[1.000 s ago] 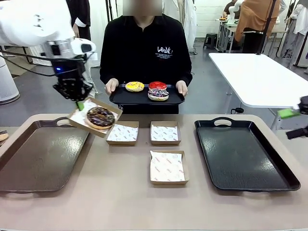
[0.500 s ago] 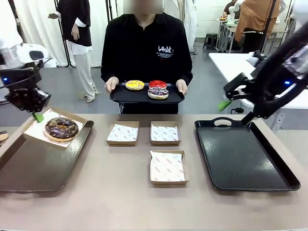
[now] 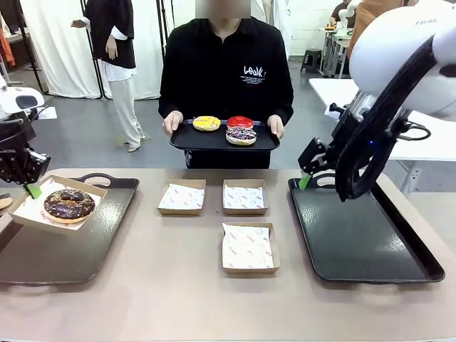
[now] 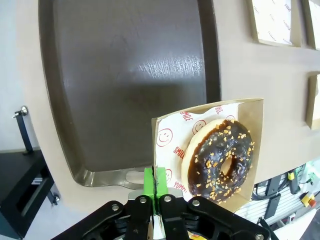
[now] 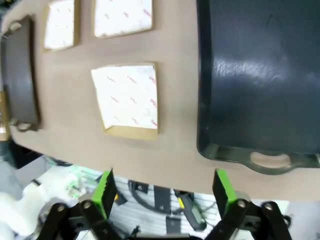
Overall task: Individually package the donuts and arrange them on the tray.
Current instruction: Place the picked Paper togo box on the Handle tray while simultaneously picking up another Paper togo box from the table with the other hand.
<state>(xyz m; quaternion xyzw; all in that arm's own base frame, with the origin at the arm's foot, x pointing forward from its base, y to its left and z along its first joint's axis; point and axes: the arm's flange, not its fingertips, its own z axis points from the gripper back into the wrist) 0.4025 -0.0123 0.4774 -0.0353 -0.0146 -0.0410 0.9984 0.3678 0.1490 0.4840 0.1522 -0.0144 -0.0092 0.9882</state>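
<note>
My left gripper [image 3: 28, 187] is shut on the rim of a cardboard box [image 3: 28, 210] that holds a chocolate-glazed donut [image 3: 69, 204], well above the brown tray [image 3: 85, 249]. In the left wrist view the green pads [image 4: 149, 181] pinch the box's edge [image 4: 165, 130] beside the donut [image 4: 220, 157]. Across the table a person holds a black tray [image 3: 192, 141] with a yellow donut [image 3: 206, 123], a red donut [image 3: 240, 122] and a sprinkled donut [image 3: 241, 135]. My right gripper [image 3: 306, 178] hangs open with nothing in it over the far left corner of the black tray [image 3: 370, 242].
Three paper-lined boxes lie mid-table: two in a far row [image 3: 182, 197] [image 3: 244, 197] and one nearer [image 3: 248, 248]. The right wrist view looks down on the near box [image 5: 129, 100] and the black tray [image 5: 260, 75]. A white table [image 3: 427, 135] stands behind at the right.
My left gripper carried the boxed donut leftward and down over the brown tray. My right arm swung in from the right edge toward the black tray's far left corner.
</note>
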